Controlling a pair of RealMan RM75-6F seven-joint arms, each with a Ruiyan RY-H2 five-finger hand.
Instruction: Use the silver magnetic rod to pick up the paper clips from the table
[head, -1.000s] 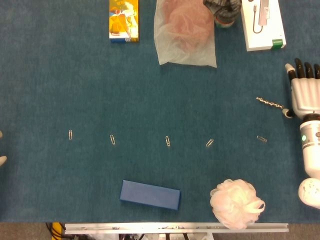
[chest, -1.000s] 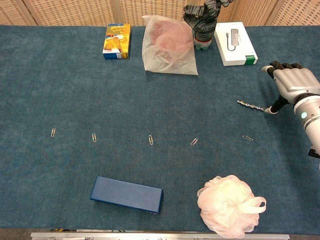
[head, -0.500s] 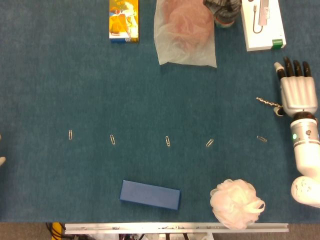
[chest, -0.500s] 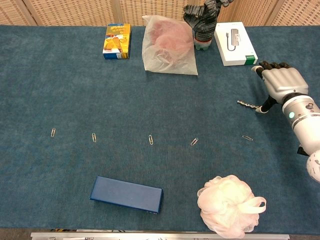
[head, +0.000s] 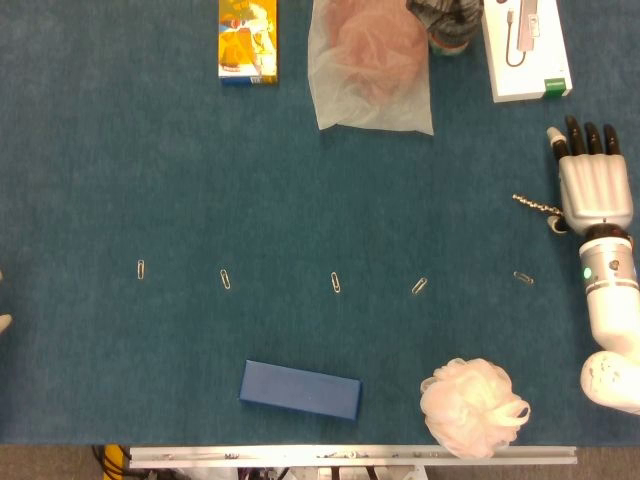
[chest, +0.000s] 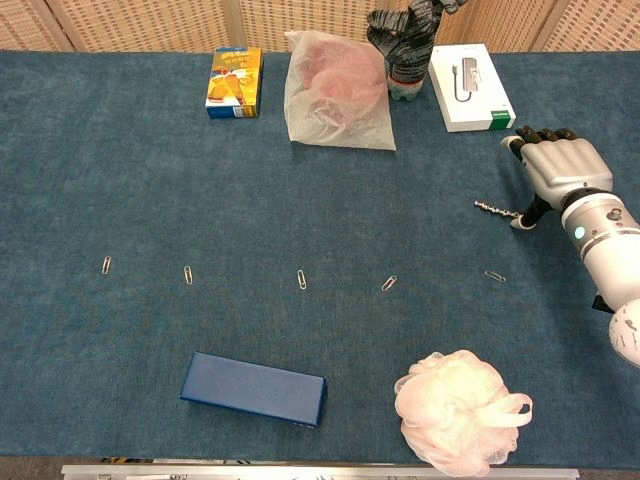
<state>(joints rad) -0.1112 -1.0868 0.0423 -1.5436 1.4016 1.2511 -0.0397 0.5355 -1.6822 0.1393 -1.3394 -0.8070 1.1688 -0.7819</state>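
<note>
Reaching for the silver magnetic rod (head: 536, 207) with the right hand (head: 594, 186): fingers extended and apart, holding nothing, palm down at the table's (head: 200, 180) right edge. Rod lies flat on the cloth just beside the hand, its near end by the thumb; can't tell if they touch. Five paper clips (head: 335, 282) sit in a row across the middle of the table, the rightmost clip (head: 523, 278) close to the front of the rod.

To do it well: lower the hand, close thumb and fingers across the rod's near end, leaving the far tip free to sweep the clips. Rod is thin and flat on cloth, so likely to roll or slip.

Versus a second ago: hand has shifted inward from the right edge towards the rod; barely any change in the last half second. Left hand (head: 4, 322) only a sliver at the left edge, state unclear.
</note>
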